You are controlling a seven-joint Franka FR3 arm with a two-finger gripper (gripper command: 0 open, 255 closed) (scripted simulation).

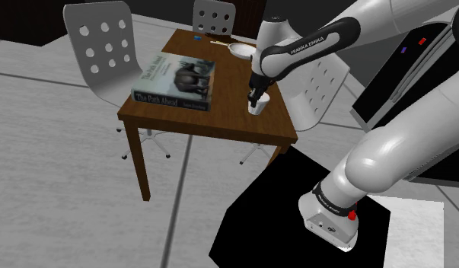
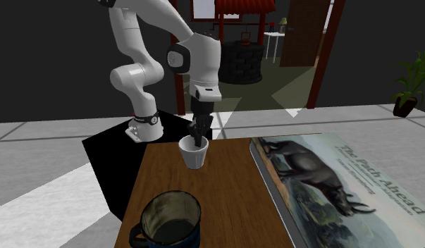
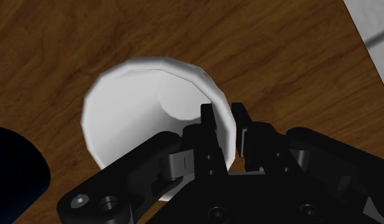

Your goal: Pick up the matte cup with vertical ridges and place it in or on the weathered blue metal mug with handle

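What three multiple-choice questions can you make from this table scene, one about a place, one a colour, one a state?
1. Where does the white cup stand?
A. on the book
B. on the wooden table
C. inside the blue mug

2. What colour is the cup drawn?
A. red
B. green
C. white

3. How does the gripper meet the cup?
A. clasping its wall, one finger inside the rim
B. open, high above it
C. shut on the mug's handle

Key: 1 B, its base rests on bare wood. 2 C, it is plain white in every view. 3 A, the wrist view shows the rim pinched between the two fingers.
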